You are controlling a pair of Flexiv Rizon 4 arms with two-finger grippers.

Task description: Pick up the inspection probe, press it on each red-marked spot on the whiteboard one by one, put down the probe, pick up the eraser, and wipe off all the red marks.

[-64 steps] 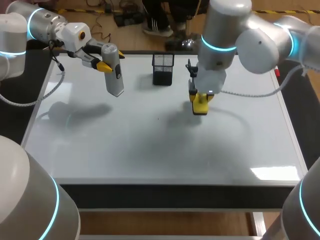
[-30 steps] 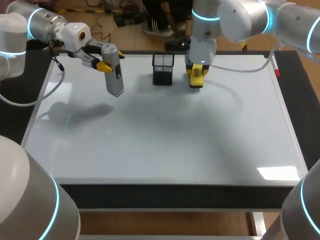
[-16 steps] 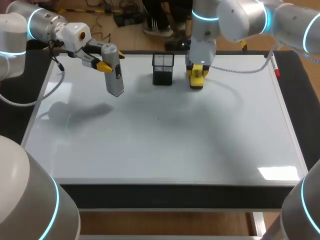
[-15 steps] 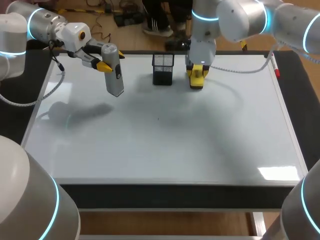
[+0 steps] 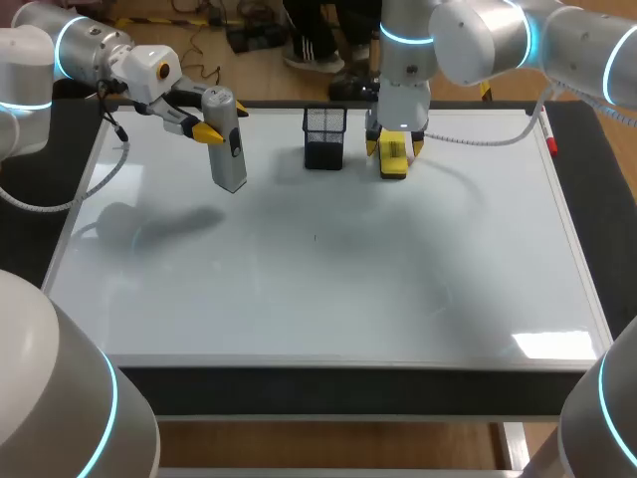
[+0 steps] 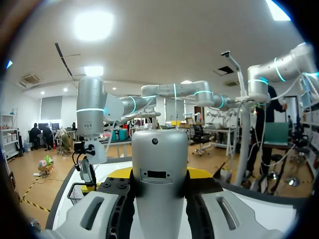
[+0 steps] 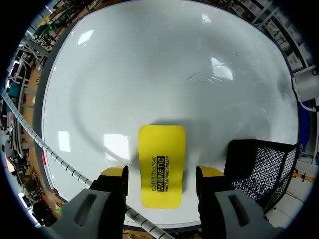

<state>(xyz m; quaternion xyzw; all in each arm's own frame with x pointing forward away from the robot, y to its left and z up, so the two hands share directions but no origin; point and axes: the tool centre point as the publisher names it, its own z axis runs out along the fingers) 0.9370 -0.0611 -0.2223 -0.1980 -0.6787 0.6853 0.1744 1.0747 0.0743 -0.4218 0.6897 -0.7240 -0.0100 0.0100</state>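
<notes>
Judging by the whiteboard, we see no red marks; our right tool hangs released astride the eraser lying there, while our left tool grips the probe aloft, not yet put down.

mesh basket just beside eraser, open whiteboard elsewhere

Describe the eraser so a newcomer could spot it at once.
On the whiteboard, go to the far edge, where a black mesh basket stands. Just beside it, under the right arm, the eraser lies flat between the right gripper's open fingers. It is the only flat yellow slab there; the basket is black mesh and the inspection probe grey.
</notes>
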